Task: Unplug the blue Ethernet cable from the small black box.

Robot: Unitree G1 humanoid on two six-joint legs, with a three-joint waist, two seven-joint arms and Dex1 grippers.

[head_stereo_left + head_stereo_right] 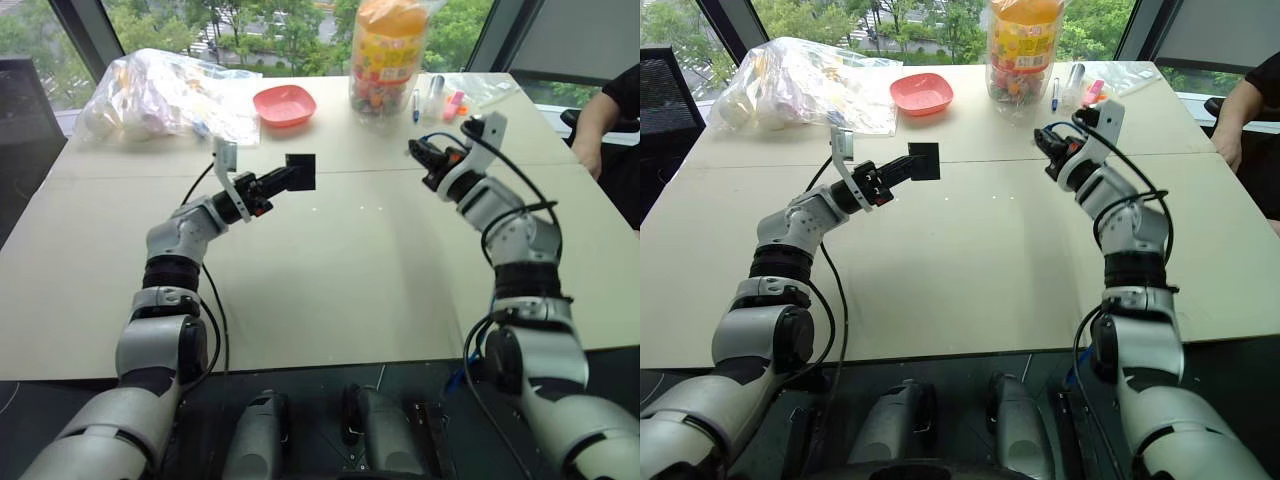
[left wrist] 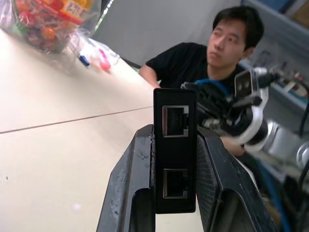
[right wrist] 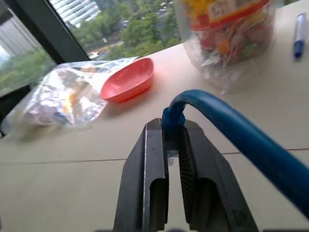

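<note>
1. Left wrist view: box (image 2: 175, 154) pinched edge-on between left gripper (image 2: 175, 193) fingers, both ports facing out and empty. Seen from the head, held above the table (image 1: 330, 290), well clear of the surface.
2. Right gripper (image 3: 172, 145) pressed together on the cable (image 3: 227, 121) near its end; plug itself hidden between the fingers. Cable bends out of the grip and runs off past the wrist. Seen from the head, held well apart from the box, so the unplugging looks done.
3. Handling, as a judgement: box light, rigid, smooth-sided, likely to slip if squeezed loosely; flat faces the best hold. Cable light and floppy, stiff only at the plug; best taken at the plug or just behind it, since the latch tab looks fragile.
4. Red bowl (image 1: 284, 104) at the far side, apparently empty.
5. Clear jar (image 1: 388, 55) full of colourful wrapped sweets, just beside pens (image 1: 416, 104).
6. Clear bag (image 1: 165, 95) holding pale packets, contents too blurred to name.
7. Person's arm (image 1: 600, 120) at the table's right edge.
</note>
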